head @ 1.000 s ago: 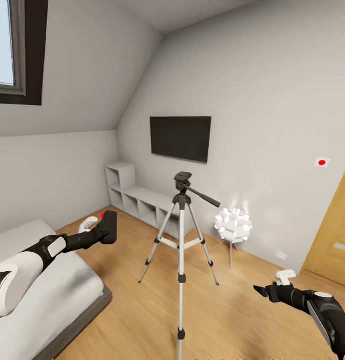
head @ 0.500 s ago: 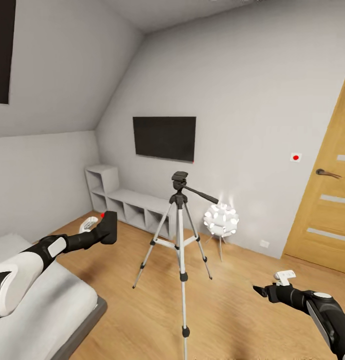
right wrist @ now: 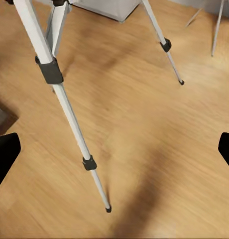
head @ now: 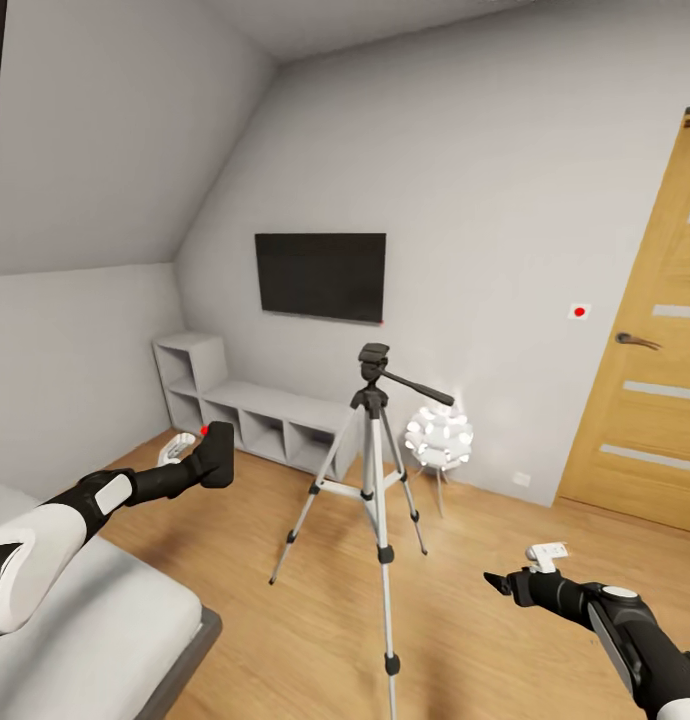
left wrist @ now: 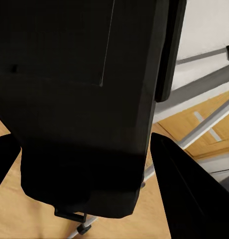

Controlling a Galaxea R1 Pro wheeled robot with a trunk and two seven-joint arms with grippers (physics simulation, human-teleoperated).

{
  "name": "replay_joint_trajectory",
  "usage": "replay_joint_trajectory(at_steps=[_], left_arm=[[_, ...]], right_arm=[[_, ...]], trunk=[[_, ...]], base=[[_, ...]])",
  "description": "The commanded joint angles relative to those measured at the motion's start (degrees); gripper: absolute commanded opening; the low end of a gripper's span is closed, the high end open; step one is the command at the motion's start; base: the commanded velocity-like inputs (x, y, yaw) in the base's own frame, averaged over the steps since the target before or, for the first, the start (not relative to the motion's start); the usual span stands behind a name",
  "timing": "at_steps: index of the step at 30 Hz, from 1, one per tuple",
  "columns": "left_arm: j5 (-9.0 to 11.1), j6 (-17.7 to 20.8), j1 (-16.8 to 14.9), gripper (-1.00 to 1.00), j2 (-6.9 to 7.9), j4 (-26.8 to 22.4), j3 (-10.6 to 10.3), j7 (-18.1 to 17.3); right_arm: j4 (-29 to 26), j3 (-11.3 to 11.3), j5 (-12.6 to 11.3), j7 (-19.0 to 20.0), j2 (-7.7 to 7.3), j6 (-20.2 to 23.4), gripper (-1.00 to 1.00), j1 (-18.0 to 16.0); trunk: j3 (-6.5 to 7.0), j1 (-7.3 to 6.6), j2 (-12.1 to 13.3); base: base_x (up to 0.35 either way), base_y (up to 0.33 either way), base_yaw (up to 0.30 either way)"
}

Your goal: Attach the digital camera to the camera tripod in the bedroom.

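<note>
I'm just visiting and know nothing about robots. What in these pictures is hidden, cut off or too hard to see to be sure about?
- Digital camera, left wrist view: so close it is a dark block; no lens or buttons can be made out.
- Camera tripod, head view: its nearest foot is cut off by the picture's bottom edge.
- Right end effector, right wrist view: fingertips cut off at the edges.
- Door, head view: right side cut off.
- Bed, head view: mostly cut off by the edge and covered by the left arm.
</note>
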Motion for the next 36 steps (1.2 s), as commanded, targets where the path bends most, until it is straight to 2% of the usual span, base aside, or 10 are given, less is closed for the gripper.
replay_joint_trajectory(at_steps=[1,4,5,6,12,20,27,36], left_arm=[[0.0,0.4,0.0,-1.00,0.02,0.0,0.6,-0.1],[0.1,0.4,0.0,-1.00,0.02,0.0,0.6,0.0],[0.1,0.4,0.0,-1.00,-0.04,0.0,0.6,0.0],[0.1,0.4,0.0,-1.00,-0.08,0.0,0.6,0.1],[0.2,0.4,0.0,-1.00,-0.14,0.0,0.6,0.1],[0.0,0.4,0.0,-1.00,-0.15,0.0,0.6,0.2],[-0.4,0.4,0.0,-1.00,-0.22,-0.1,0.6,0.2],[-0.5,0.4,0.0,-1.00,-0.24,-0.1,0.6,0.0]], right_arm=[[0.0,-0.2,0.4,0.5,0.72,0.3,1.00,0.0],[0.2,-0.2,0.4,0.6,1.70,0.3,1.00,0.0],[0.4,-0.2,0.2,0.8,3.85,0.3,1.00,0.0],[0.4,-0.2,0.2,0.8,4.48,0.3,1.00,0.0],[0.5,0.9,0.2,0.8,6.17,0.4,1.00,0.0],[0.6,3.2,0.1,0.8,6.80,0.4,1.00,0.0],[0.6,3.6,0.2,0.8,6.81,0.3,1.00,0.0],[0.6,3.7,0.3,0.4,6.71,0.3,1.00,0.0]], trunk=[[-0.03,0.02,0.0],[-0.03,0.02,0.0],[-0.03,0.02,0.0],[-0.03,0.02,0.0],[-0.03,0.02,0.0],[-0.03,0.02,0.0],[-0.03,0.02,0.0],[-0.03,0.02,0.0]], base=[[0.025,0.101,-0.022],[0.016,0.065,-0.014],[0.003,0.014,-0.003],[0.002,0.009,-0.002],[0.001,0.004,-0.001],[0.000,0.000,0.000],[0.047,0.042,0.000],[0.202,0.250,-0.026]])
